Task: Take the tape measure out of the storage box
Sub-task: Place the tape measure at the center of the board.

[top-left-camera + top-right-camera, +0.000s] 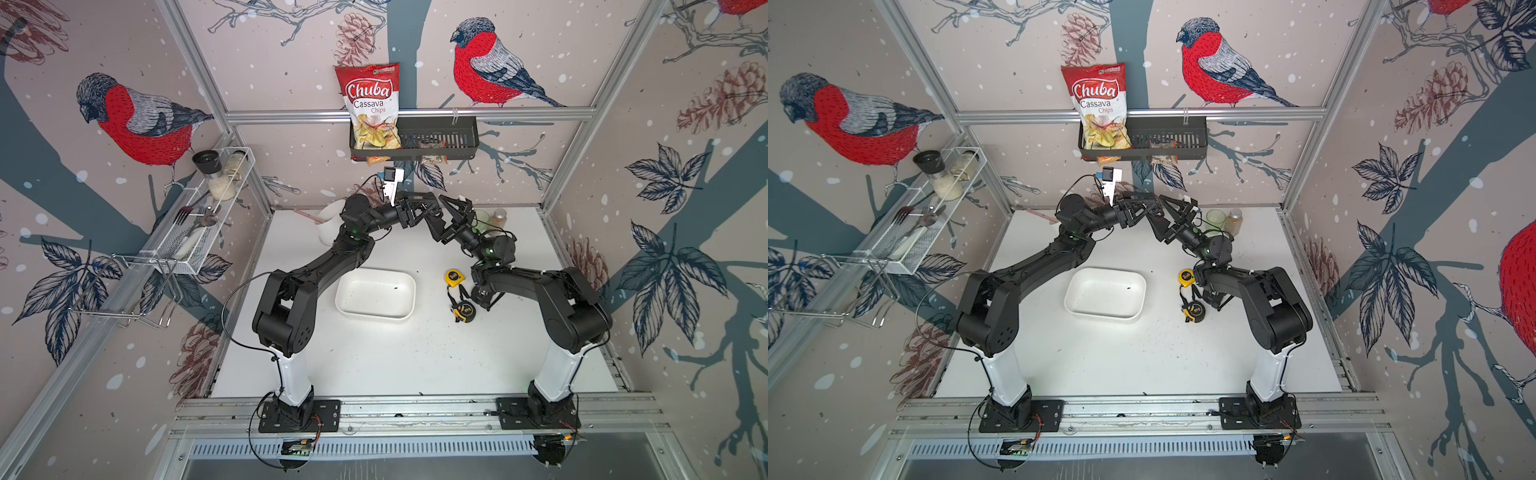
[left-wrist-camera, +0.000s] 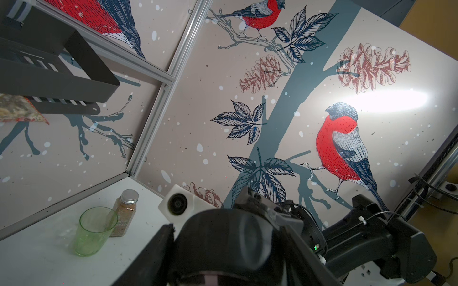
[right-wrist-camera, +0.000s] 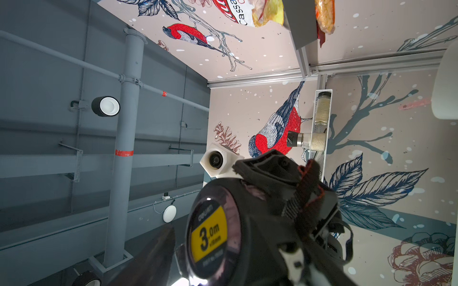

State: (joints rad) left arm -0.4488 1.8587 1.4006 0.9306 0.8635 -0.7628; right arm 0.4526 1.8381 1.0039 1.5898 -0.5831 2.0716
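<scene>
Left pincer (image 1: 426,214): clamped on the black tape measure (image 3: 210,235), held high above the table.
Right pincer (image 1: 451,212): jaws sat around the same tape measure; gripping or not, could not tell.
Tape measure position: in the air, 1 o'clock of the storage box (image 1: 375,293).
Table: yellow tape measure (image 1: 453,277) and second black tape measure (image 1: 463,311) lay at 3 o'clock of the storage box.
</scene>
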